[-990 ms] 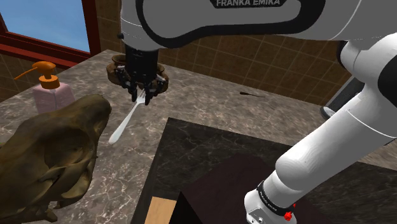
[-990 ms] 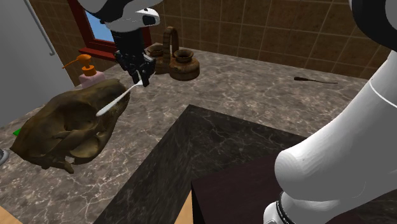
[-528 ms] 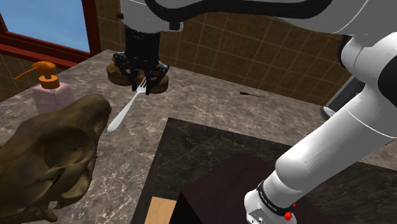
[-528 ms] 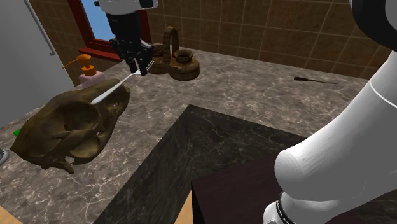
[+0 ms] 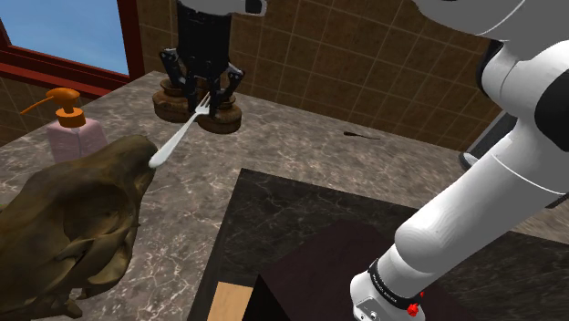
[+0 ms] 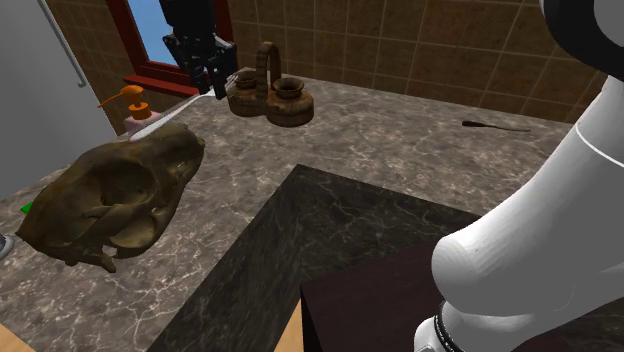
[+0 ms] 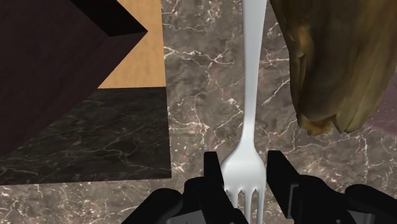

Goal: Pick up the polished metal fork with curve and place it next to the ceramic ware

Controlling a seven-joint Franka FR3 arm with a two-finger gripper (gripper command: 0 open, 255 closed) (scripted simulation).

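Above the marbled brown counter [image 5: 301,150], the black two-finger gripper [image 5: 208,98] clasps the pale shiny curved fork [image 5: 181,135] at its tine end, just before the brown ceramic pots [image 5: 224,119], handle slanting toward a brown skull [image 5: 73,219].

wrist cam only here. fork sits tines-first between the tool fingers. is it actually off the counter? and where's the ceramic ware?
Observer: Yes. In the shoulder view the fork hangs from the tool above the marble counter, handle slanting down toward the brown skull.
Operator: and the ceramic ware?
Observer: Two brown ceramic pots stand on the counter just beyond the tool.
Operator: anything else near them?
Observer: A pink soap dispenser with an orange pump stands to the shoulder view's left of the pots.
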